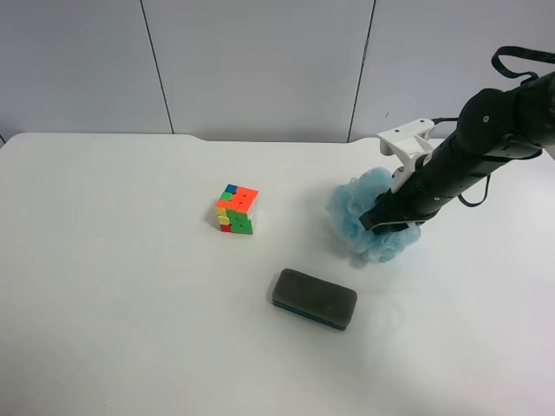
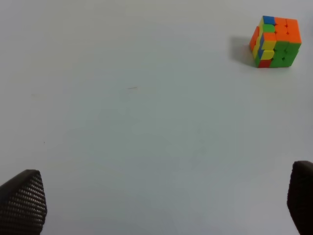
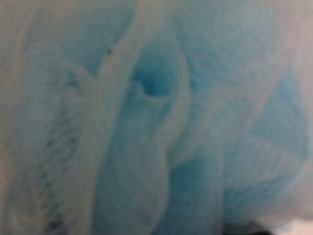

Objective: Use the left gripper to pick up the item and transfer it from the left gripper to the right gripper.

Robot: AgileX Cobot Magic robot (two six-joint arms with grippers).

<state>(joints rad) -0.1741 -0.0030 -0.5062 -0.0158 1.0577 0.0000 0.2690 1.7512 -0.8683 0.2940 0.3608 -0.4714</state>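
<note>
A light blue mesh bath pouf (image 1: pixel 354 208) hangs at the tip of the black arm at the exterior high view's right. The right wrist view is filled by the same blue mesh (image 3: pixel 156 122), so this is my right arm. My right gripper (image 1: pixel 387 217) is buried in the pouf and seems shut on it; its fingers are hidden. The pouf's underside is at or just above the table. My left gripper (image 2: pixel 162 196) is open and empty over bare table, with one fingertip (image 2: pixel 24 196) at each lower corner of the left wrist view. The left arm is out of the exterior high view.
A multicoloured puzzle cube (image 1: pixel 236 210) stands on the white table (image 1: pixel 104 286) and also shows in the left wrist view (image 2: pixel 275 41). A dark oblong eraser-like block (image 1: pixel 314 298) lies nearer the front, below and left of the pouf.
</note>
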